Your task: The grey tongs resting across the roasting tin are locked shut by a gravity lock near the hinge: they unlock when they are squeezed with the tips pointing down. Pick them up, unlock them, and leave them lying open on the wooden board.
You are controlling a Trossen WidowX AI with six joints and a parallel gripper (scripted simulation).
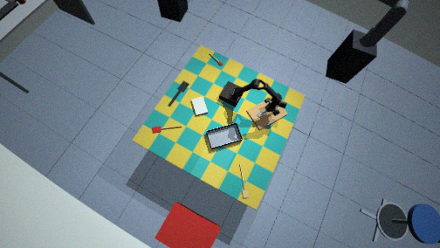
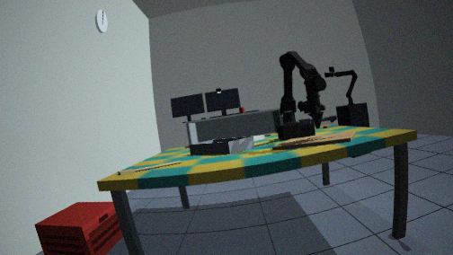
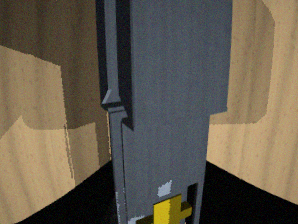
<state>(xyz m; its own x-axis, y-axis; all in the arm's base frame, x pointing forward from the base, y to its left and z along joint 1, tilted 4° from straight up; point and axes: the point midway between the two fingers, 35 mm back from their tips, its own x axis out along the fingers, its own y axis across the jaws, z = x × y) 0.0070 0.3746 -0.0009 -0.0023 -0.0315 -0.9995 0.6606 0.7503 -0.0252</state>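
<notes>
- Wrist view: my pincer (image 1: 271, 110) (image 2: 318, 127), slightly open, is closed on the grey tongs (image 3: 167, 90) above the wooden board (image 1: 257, 123) (image 2: 315, 141) (image 3: 252, 142).
- They look stiff, probably slick; I'd grip both arms mid-length.

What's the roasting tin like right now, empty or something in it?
Empty: the roasting tin shows only its bare floor and a shadow from above.

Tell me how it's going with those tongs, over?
Gripper shut on grey tongs. Tongs held above wooden board. Nothing seen blocking the way down.
</notes>
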